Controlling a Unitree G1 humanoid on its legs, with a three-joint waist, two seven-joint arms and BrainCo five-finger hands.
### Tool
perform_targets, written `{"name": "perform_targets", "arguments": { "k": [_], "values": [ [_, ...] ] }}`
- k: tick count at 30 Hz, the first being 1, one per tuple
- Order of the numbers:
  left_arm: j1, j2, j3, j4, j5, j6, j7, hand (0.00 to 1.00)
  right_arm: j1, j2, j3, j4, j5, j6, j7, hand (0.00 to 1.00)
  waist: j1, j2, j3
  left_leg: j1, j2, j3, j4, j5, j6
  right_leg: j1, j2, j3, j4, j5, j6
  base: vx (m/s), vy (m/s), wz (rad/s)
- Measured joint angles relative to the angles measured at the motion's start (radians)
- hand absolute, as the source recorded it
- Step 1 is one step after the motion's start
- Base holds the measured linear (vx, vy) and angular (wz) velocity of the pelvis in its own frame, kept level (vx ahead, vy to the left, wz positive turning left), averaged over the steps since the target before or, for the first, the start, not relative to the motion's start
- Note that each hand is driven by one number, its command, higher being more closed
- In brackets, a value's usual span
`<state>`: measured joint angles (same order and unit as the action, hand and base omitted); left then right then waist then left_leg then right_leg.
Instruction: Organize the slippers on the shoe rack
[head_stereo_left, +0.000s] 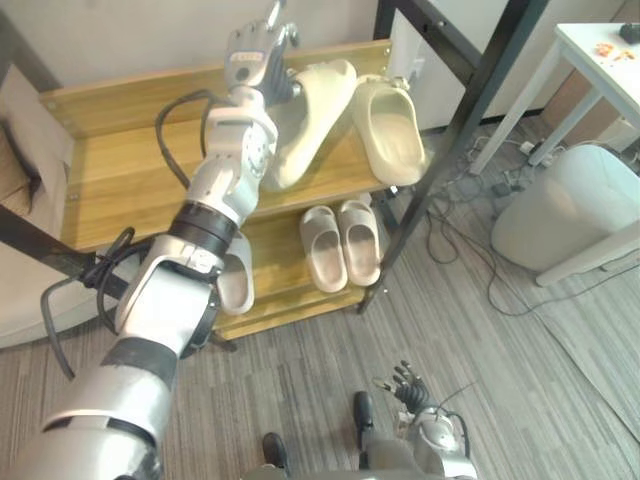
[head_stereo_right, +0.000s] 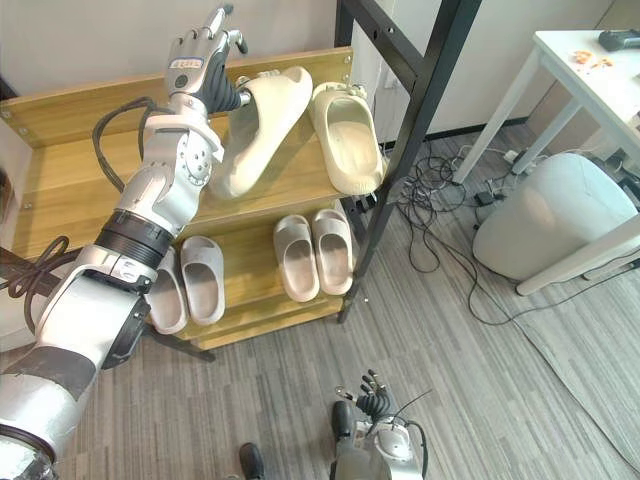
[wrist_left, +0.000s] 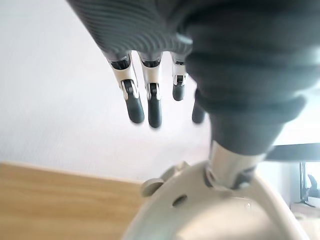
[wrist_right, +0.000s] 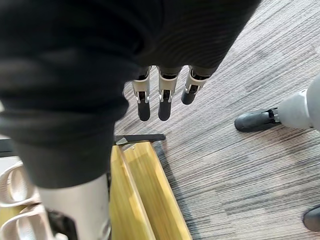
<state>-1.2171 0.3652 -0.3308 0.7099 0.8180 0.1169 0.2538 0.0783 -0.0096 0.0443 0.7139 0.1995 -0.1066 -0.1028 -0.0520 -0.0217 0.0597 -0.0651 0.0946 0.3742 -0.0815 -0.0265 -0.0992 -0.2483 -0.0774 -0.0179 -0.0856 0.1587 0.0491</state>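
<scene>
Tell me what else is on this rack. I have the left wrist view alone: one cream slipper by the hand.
Observer: A second cream slipper lies open side up on the top shelf, to the robot's right of the first slipper, which is by the left hand.
Operator: Report what is below.
Observer: On the lower shelf stand two paler pairs: the right pair in plain sight and the left pair partly behind the left arm.
Operator: Give me the other hand.
Observer: The right hand hangs low over the floor, fingers relaxed, holding nothing.
</scene>
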Motion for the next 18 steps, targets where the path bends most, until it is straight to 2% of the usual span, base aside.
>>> {"name": "perform_targets", "arguments": {
  "k": [5, 12, 18],
  "values": [
    [0.000, -0.029, 0.024, 0.004, -0.037, 0.000, 0.000, 0.00, 0.000, 0.002, 0.000, -0.003, 0.008, 0.000, 0.000, 0.00, 0.000, -0.010, 0.006, -0.002, -0.001, -0.004, 0.000, 0.000, 0.000, 0.000, -0.002, -0.005, 0.002, 0.000, 0.000, 0.00, -0.002, 0.02],
    [0.000, -0.062, 0.040, 0.022, -0.084, 0.001, 0.000, 0.00, 0.000, 0.002, 0.000, -0.003, 0.010, 0.001, -0.002, 0.00, 0.002, -0.011, 0.006, -0.002, -0.001, -0.008, 0.005, -0.001, 0.001, 0.004, -0.005, -0.008, 0.003, 0.000, 0.000, 0.00, -0.001, 0.01],
    [0.001, -0.103, 0.079, 0.021, -0.170, 0.000, 0.004, 0.00, 0.002, 0.002, 0.000, -0.003, 0.009, 0.004, -0.003, 0.00, 0.004, -0.011, 0.006, -0.003, -0.001, -0.014, 0.012, -0.001, 0.001, 0.010, -0.007, -0.014, 0.003, 0.000, 0.000, 0.00, 0.000, 0.02]
  ]
}}
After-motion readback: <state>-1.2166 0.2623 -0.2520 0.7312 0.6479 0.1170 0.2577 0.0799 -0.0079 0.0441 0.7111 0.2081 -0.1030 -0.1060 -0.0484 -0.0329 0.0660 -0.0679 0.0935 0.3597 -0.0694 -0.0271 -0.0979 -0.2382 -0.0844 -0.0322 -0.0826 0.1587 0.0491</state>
